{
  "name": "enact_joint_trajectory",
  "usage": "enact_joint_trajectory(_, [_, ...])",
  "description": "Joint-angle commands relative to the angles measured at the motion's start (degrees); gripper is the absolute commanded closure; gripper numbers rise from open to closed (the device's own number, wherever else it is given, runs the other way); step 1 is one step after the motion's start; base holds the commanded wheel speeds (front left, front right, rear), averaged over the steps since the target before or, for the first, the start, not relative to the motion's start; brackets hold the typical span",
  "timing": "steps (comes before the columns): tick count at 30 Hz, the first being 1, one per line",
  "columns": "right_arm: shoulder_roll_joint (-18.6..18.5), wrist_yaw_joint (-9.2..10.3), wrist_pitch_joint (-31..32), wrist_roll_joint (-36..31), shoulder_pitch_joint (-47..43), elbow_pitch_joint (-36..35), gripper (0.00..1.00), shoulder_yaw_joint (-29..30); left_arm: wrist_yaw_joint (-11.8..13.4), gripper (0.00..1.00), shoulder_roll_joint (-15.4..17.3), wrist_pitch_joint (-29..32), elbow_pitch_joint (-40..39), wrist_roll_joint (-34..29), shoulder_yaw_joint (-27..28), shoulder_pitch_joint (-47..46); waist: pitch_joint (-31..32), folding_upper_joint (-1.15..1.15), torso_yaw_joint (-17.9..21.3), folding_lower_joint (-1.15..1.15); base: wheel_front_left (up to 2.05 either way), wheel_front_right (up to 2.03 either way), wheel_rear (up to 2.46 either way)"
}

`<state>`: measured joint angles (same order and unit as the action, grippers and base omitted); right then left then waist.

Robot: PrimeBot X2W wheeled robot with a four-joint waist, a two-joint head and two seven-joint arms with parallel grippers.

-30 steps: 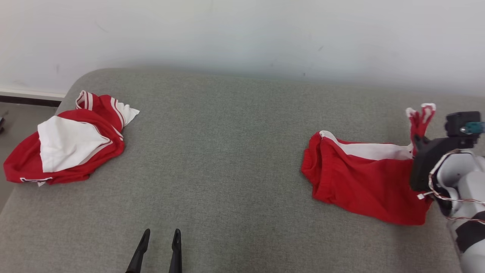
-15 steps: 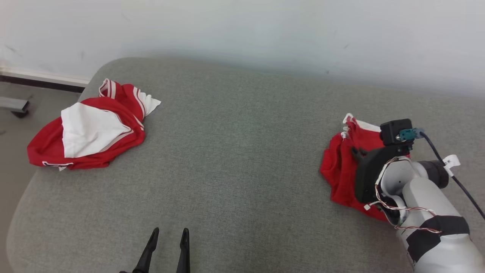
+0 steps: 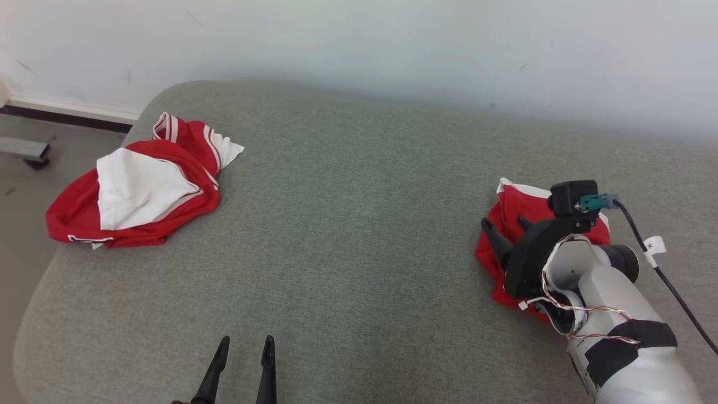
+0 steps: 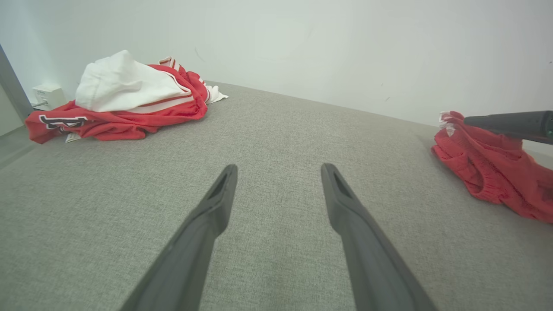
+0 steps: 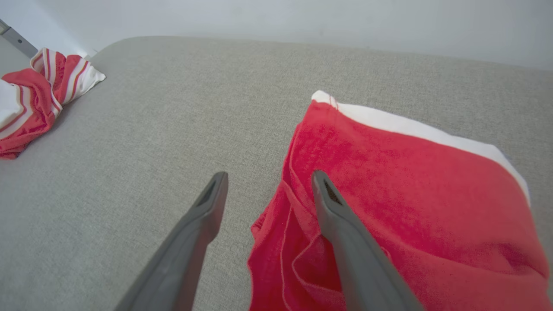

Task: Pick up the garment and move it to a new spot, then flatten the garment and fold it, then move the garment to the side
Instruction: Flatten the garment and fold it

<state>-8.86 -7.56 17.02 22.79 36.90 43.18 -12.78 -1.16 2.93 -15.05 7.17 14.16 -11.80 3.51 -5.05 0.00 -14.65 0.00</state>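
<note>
- Left gripper point(image 3: 247, 339) nearest, low over grey woven cushion point(image 3: 359, 235). Fingers spread, nothing between them.
- Right gripper point(image 5: 268, 173) released, 2 fingers apart. 1 finger over folded red garment point(image 5: 410, 181), other at garment's left edge over bare cushion.
- Garment lies beneath and beyond right gripper, white band along its far edge.
- Red-and-white jersey point(image 3: 134, 191) crumpled well off to left of both grippers, at cushion's far left corner.
- Behind cushion: white scuffed wall point(image 3: 359, 45). Dark baseboard point(image 3: 61, 119) and grey floor point(image 3: 22, 185) at far left.
</note>
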Motion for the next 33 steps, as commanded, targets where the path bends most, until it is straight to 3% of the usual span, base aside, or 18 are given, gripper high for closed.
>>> enact_joint_trajectory(1, [-0.11, 0.12, -0.74, 1.48, 0.16, -0.77, 0.0, 0.07, 0.07, 0.0, -0.07, -0.18, -0.09, 0.29, 0.25, 0.15, 0.72, 0.0, 0.86, 0.0, 0.0, 0.0, 0.0])
enact_joint_trajectory(9, [-5.47, 0.12, -6.57, 4.61, -1.48, -6.25, 0.0, 1.99, 0.0, 0.0, -0.06, -0.18, -0.28, 0.14, 0.96, 1.11, 2.54, 0.0, 3.61, 0.0, 0.0, 0.0, 0.0])
enact_joint_trajectory(14, [-8.74, 0.12, -9.86, 2.52, -4.51, -5.65, 0.0, 6.51, -0.14, 0.0, -0.07, -0.18, -0.32, 0.23, 0.94, 1.31, 3.01, 0.0, 4.36, 0.0, 0.0, 0.0, 0.0])
enact_joint_trajectory(19, [-8.91, 0.12, -12.72, 0.02, -8.23, -3.26, 0.01, 10.27, -0.29, 0.0, -0.07, -0.18, -0.44, 0.22, 0.77, 1.4, 2.82, 0.0, 4.36, 0.0, 0.0, 0.0, 0.0])
enact_joint_trajectory(20, [-8.7, 0.12, -13.16, -0.32, -8.89, -2.74, 0.24, 10.76, -0.29, 0.0, -0.07, -0.18, -0.45, 0.19, 0.72, 1.41, 2.7, 0.0, 4.29, 0.0, 0.0, 0.0, 0.0])
enact_joint_trajectory(21, [-8.42, 0.12, -13.63, -0.73, -9.48, -2.28, 0.58, 11.07, -0.38, 0.0, -0.07, -0.18, -0.43, 0.14, 0.66, 1.39, 2.55, 0.0, 4.19, 0.0, 0.0, 0.0, 0.0])
enact_joint_trajectory(22, [-8.05, 0.12, -14.06, -1.06, -10.02, -1.84, 1.0, 11.29, -0.48, 0.0, -0.07, -0.18, -0.39, 0.08, 0.62, 1.36, 2.42, 0.0, 4.1, 0.0, 0.0, 0.0, 0.0])
enact_joint_trajectory(33, [-3.27, 0.12, -15.51, -4.43, -10.27, 1.8, 1.0, 8.19, -0.69, 0.0, -0.07, -0.18, 0.01, -0.18, 0.32, 0.66, 1.35, 0.0, 2.91, 0.0, 0.0, 0.0, 0.0])
